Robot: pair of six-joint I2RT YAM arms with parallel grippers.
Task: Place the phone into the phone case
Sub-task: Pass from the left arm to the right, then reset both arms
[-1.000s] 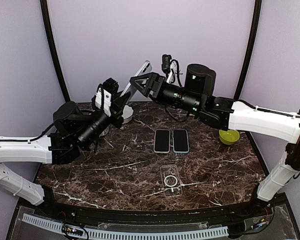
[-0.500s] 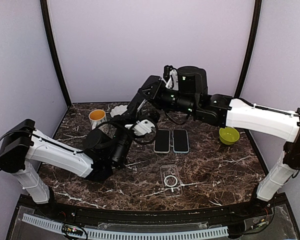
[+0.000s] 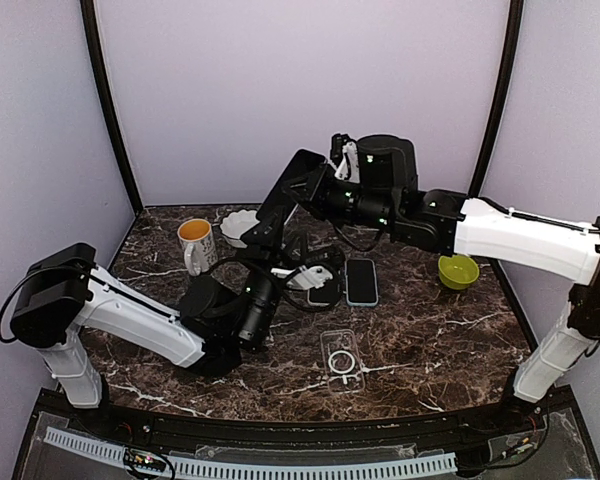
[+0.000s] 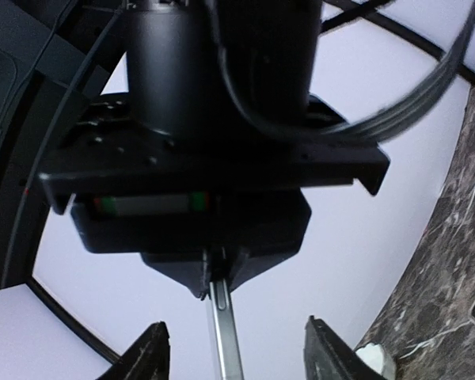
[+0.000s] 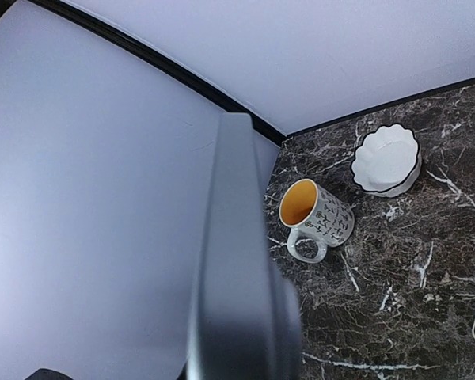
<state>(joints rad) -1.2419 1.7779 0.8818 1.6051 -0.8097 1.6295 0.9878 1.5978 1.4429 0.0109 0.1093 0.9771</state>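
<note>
One phone [image 5: 233,198] [image 3: 272,213] is clamped edge-on in right hand; left hand [image 4: 236,358] parted, empty. To be turned flat, aligned over phone case [image 3: 341,358].

I saw a patterned mug [image 3: 196,243] with an orange inside standing upright at the back left of the dark marble table [image 3: 450,340], a white scalloped bowl [image 3: 236,226] just beside it. A green bowl [image 3: 458,271] sat well apart on my right.

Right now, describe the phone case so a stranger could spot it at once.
On the dark marble table, look near the front edge, centre. The case lies flat there, nearer than the two phones; unlike them it is see-through, with a white ring in it.
</note>
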